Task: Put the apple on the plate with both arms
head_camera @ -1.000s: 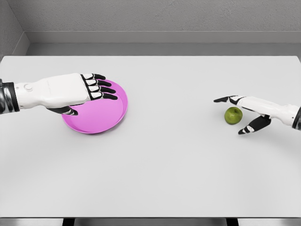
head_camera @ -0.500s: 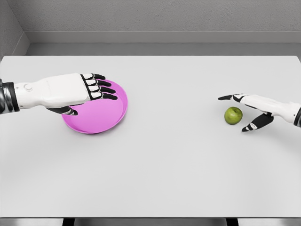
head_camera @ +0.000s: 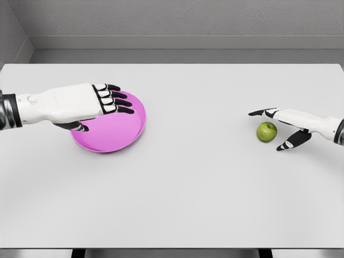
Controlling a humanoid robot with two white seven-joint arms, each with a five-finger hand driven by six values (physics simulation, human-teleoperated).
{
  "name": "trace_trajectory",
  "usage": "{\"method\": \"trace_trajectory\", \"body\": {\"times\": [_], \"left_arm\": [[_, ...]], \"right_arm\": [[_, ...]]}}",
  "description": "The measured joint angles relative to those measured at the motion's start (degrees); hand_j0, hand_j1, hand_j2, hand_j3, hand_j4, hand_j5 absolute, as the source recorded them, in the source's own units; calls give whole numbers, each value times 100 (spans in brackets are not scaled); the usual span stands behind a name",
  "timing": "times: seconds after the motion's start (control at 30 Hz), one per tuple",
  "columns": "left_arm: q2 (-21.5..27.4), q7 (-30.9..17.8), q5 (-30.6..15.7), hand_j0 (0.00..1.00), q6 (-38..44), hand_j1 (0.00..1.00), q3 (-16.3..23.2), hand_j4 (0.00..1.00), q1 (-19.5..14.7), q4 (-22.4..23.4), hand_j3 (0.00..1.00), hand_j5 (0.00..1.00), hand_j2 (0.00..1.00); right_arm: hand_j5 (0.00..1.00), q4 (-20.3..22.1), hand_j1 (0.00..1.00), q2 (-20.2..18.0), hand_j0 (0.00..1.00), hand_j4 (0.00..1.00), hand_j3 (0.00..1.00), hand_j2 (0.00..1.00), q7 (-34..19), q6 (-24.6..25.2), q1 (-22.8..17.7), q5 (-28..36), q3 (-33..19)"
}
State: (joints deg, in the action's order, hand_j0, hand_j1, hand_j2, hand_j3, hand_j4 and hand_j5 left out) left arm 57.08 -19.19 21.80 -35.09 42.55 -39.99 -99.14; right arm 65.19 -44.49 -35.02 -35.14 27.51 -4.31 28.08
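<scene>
Now the green apple [head_camera: 266, 131] sits on the white tabletop [head_camera: 204, 177], on the right side, well apart from the pink plate [head_camera: 115, 131] that lies on the left side. The apple is upright, with a small dent at its top, and it is not on the plate. The right hand [head_camera: 287, 128] comes in from the right edge and is placed around the apple without holding it: the fingers are spread open, one black-tipped finger [head_camera: 258, 113] points to the left just behind the apple, and the thumb [head_camera: 285, 144] reaches down in front and to the right of it. A small gap is visible between the apple and the thumb; whether the upper finger touches the fruit I cannot tell. The left hand [head_camera: 99, 105] comes in from the left edge and is over the left part of the plate. Its four fingers are stretched out side by side above the plate's far rim, and its thumb is under the palm, near the plate's left rim. If the thumb and fingers truly pinch the rim or only rest close to it, I cannot tell from this view. Behind the tabletop stands a grey wall [head_camera: 177, 19].
</scene>
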Motion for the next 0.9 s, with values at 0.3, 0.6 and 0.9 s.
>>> {"method": "trace_trajectory", "body": {"times": [0.3,0.6,0.9], "left_arm": [[0,0,1,100,0,100,-2,100,0,0,100,100,100],[0,0,0,100,0,100,-5,100,0,0,100,100,100],[0,0,2,100,0,100,-6,100,-9,0,100,100,100]], "right_arm": [[83,-1,83,16,83,83,83,83,0,0,35,-23,4],[73,8,73,25,73,73,73,73,0,0,35,-108,36],[45,9,45,74,45,45,45,45,-1,-1,35,-106,39]]}}
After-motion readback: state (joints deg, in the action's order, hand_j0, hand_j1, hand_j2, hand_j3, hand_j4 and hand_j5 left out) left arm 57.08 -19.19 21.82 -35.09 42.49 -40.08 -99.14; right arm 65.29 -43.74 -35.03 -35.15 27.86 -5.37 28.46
